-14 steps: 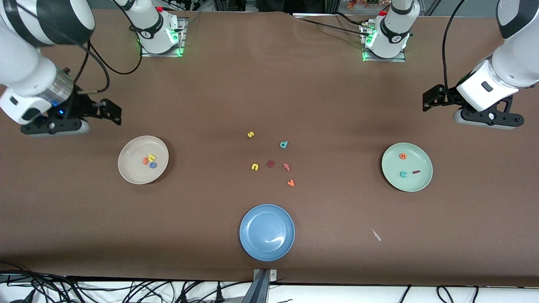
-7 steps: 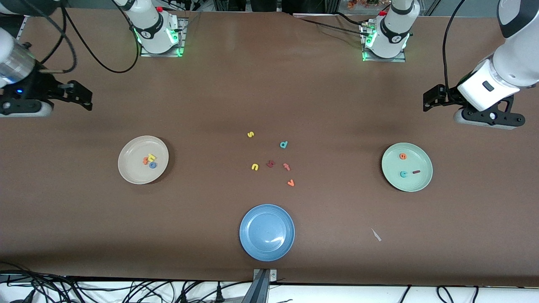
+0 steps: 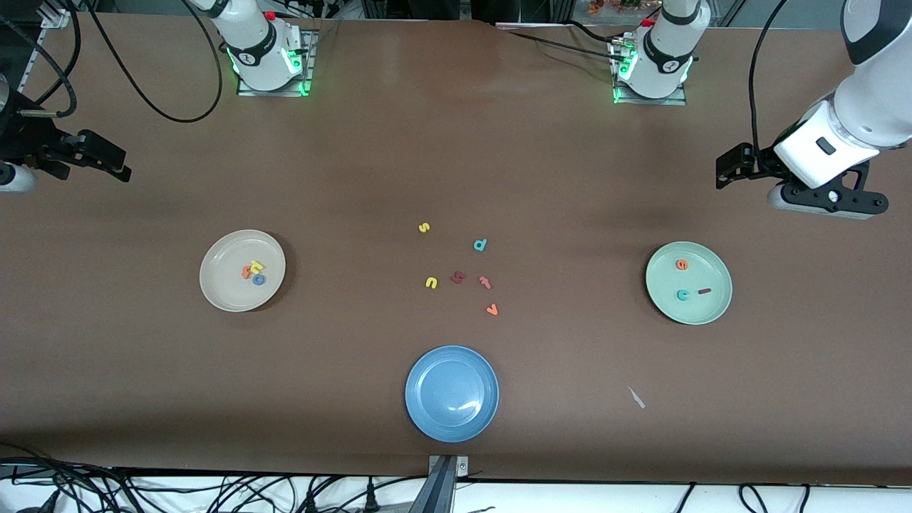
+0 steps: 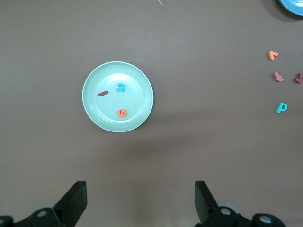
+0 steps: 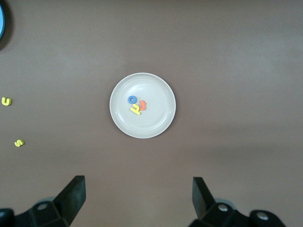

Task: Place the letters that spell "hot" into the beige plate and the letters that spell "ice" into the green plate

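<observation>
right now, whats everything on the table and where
beige plate: 1, cream-beige, toward the right arm's end of the table
letters that spell "hot": 3, yellow, orange, blue, bunched together in the beige plate
green plate: 1, pale mint, toward the left arm's end
letters that spell "ice": 3, orange, teal, dark red, spread apart in the green plate
blue plate: 1, blue, nearest the front camera, nothing in it
loose letters: 6, two yellow, teal, dark red, pinkish-red, orange, mid-table between the plates
white scrap: 1, white, nearer the front camera than the green plate
right gripper: 1, black, jaws open, holding nothing, raised at the right arm's end
left gripper: 1, black, jaws open, holding nothing, raised at the left arm's end
</observation>
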You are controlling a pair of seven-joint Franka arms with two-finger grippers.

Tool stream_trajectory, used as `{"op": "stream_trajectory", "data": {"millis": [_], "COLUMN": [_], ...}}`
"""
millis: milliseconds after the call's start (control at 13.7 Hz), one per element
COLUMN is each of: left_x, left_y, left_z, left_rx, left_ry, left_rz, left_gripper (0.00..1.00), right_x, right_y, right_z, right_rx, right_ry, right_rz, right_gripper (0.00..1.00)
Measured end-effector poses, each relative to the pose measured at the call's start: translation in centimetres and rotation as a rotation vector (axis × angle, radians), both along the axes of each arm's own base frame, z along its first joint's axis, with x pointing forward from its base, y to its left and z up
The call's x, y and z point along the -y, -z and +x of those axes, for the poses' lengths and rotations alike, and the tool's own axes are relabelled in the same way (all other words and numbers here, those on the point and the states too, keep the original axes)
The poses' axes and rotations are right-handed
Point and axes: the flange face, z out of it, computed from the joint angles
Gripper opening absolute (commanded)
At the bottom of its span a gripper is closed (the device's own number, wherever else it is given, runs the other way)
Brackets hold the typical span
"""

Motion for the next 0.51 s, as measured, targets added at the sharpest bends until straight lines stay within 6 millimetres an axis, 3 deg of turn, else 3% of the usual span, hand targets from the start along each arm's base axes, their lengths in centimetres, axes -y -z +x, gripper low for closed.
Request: {"op": "stream_trajectory", "data": {"millis": [512], "left_x": [0.08], "left_y": [0.05], "left_z": [0.01], "left_rx": [-0.001], "left_ry": [0.001], "left_rz": [0.0], "left_gripper": [1.0], "right_x": [-0.22], "right_y": [0.34], "right_z": [0.1], "right_rx": [-0.01], "right_ry": [-0.004], "right_rz": [-0.001], "right_gripper": [1.0]}}
